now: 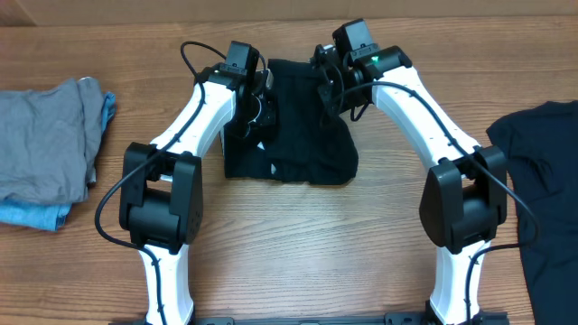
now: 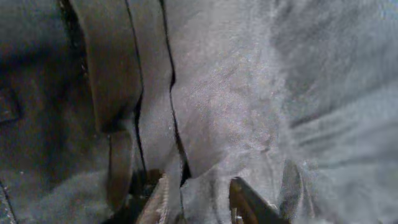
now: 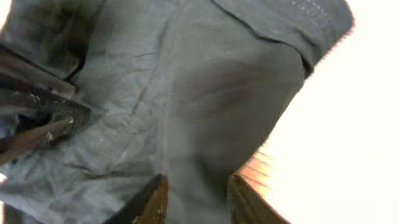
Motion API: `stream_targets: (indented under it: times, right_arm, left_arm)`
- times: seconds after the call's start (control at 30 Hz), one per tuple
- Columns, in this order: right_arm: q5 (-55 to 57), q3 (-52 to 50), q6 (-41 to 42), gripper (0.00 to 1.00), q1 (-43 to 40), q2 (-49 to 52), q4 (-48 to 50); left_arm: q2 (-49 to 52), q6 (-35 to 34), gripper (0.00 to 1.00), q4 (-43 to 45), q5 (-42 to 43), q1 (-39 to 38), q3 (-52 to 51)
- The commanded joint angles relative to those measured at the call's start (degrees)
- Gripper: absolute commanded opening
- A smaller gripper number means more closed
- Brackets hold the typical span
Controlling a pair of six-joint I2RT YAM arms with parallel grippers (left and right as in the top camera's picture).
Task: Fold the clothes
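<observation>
A black garment (image 1: 289, 135) lies folded into a rough rectangle at the middle of the table, with both arms over its far half. My left gripper (image 1: 262, 113) is down on its left part. In the left wrist view the left gripper (image 2: 200, 199) has its fingers apart, with the black cloth (image 2: 217, 112) lying slack between them. My right gripper (image 1: 330, 90) is at the far right part of the garment. In the right wrist view the right gripper (image 3: 198, 199) has its fingers apart, with the dark cloth (image 3: 186, 93) lying slack between them. A second black garment (image 1: 542, 190) lies spread at the right edge.
A grey garment (image 1: 45, 149) lies crumpled at the left edge on top of a light-blue one (image 1: 36, 215). Bare wood (image 1: 298, 244) runs between the two arm bases in front of the folded garment.
</observation>
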Motion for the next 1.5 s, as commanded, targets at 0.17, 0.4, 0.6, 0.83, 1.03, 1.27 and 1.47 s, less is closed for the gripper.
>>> stream_targets:
  times: [0.17,0.4,0.6,0.83,1.03,1.27,1.47]
  right_arm:
    - [-19.6,-2.4,-1.0,0.56,-16.5,-1.9,-9.4]
    - [-38.2,-21.4,-6.5,0.72,-19.4,-1.9,3.9]
    - [-42.6,-29.3,-3.0,0.78,-17.4,-1.9,19.2]
    - [-42.6,-29.5,6.4,0.79,-9.3,-1.8,33.8]
    - [-42.6,-27.9,10.6,0.21,-8.0,-2.0,36.8]
    - [-36.1,-20.7,6.6,0.04,-13.4,-6.6,22.0]
    - [-26.2,-18.7,0.4,0.04,-13.9,-7.6,13.8]
  left_arm:
    - [0.2,2.0,0.57,-0.9,-0.9,-0.4,0.8]
    - [0.2,2.4,0.65,-1.1,-0.9,-0.3,0.8]
    - [0.2,3.1,0.67,-1.1,-1.0,-0.3,0.8]
    - [0.2,3.1,0.68,-1.3,-1.0,-0.3,0.8]
    - [0.2,3.3,0.63,-2.2,-2.8,-0.3,0.8]
    - [0.2,3.3,0.60,-2.8,-3.6,-0.3,3.5]
    - [0.2,2.6,0.66,-7.2,-3.2,-0.2,8.1]
